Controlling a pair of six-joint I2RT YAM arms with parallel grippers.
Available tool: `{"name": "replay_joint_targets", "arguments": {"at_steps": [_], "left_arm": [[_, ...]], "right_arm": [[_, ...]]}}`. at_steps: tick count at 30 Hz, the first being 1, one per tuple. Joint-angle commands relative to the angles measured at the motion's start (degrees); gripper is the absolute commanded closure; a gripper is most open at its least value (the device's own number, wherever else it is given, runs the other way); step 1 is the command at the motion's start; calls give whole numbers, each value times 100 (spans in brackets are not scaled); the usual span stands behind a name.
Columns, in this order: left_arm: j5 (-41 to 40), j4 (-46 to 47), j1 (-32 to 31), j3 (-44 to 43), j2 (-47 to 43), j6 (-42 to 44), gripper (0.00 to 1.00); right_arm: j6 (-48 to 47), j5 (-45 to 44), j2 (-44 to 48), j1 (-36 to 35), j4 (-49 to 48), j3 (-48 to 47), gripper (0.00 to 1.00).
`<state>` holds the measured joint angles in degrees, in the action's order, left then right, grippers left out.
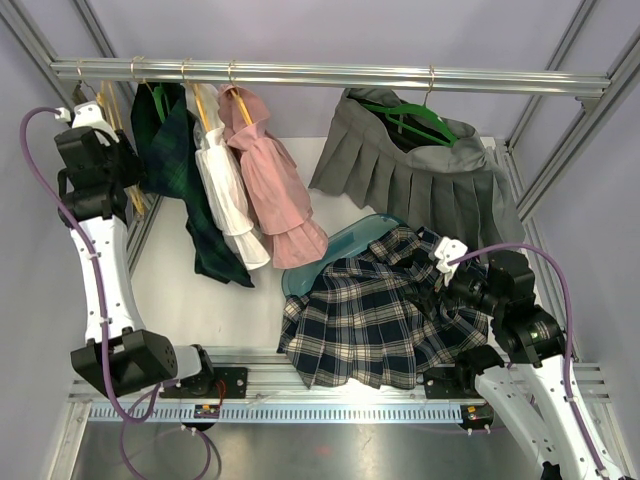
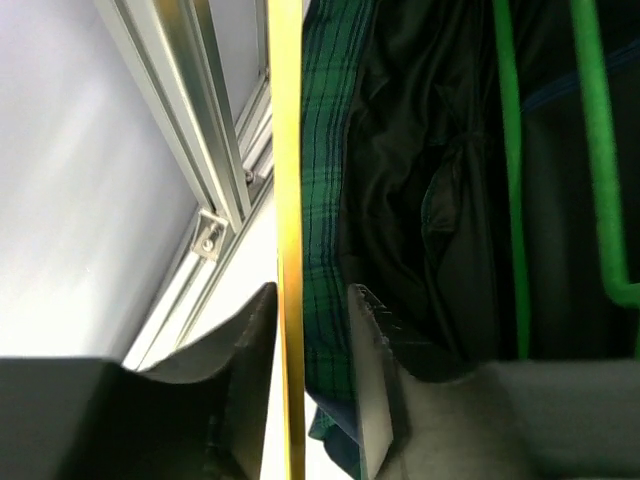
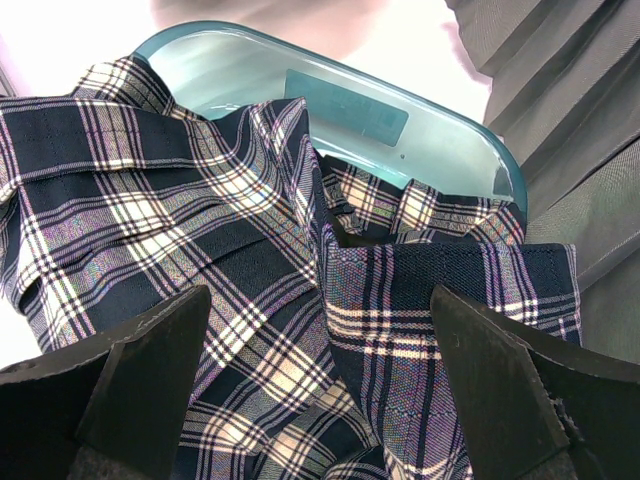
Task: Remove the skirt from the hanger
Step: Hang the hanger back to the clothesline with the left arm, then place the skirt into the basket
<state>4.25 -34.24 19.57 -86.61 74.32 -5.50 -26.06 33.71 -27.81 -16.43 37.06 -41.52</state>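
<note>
A dark green plaid skirt (image 1: 190, 200) hangs from the rail at the far left on a green hanger (image 2: 598, 150). In the left wrist view its cloth (image 2: 322, 150) runs beside a yellow hanger bar (image 2: 290, 200). My left gripper (image 2: 312, 300) is up by these hangers (image 1: 130, 180). Its jaws stand a little apart, with the yellow bar and an edge of the green plaid between them. My right gripper (image 3: 320, 330) is wide open and holds nothing. It hovers (image 1: 440, 262) over a navy plaid skirt (image 3: 200, 200) that lies across a teal bin (image 3: 400, 130).
On the metal rail (image 1: 330, 73) also hang a white garment (image 1: 228, 190), a pink one (image 1: 275, 185) and a grey pleated skirt (image 1: 430, 180) on a green hanger (image 1: 420, 122). Frame posts stand at both sides. The navy skirt (image 1: 370, 320) spills over the bin's near edge.
</note>
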Motion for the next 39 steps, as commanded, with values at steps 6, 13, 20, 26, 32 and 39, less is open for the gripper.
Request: {"name": "replay_joint_targets", "arguments": {"at_steps": [6, 13, 20, 26, 32, 39], "left_arm": [[-372, 233, 29, -84, -638, -223, 20], [-610, 190, 29, 249, -1674, -628, 1], [452, 93, 29, 1338, -2869, -1278, 1], [1113, 216, -129, 2639, -4065, -1753, 1], [1236, -311, -305, 3176, -5040, -1525, 1], [1491, -979, -296, 3344, -5683, -1358, 1]], "right_arm": [[22, 109, -66, 52, -234, 3, 1], [-319, 460, -242, 52, 204, -242, 1], [-1172, 777, -1102, 52, 1443, -1523, 1], [-1453, 330, -1867, 52, 2138, -2473, 1], [-2226, 171, -2527, 52, 3307, -2880, 1], [-2298, -365, -2949, 43, 3115, -2625, 0]]}}
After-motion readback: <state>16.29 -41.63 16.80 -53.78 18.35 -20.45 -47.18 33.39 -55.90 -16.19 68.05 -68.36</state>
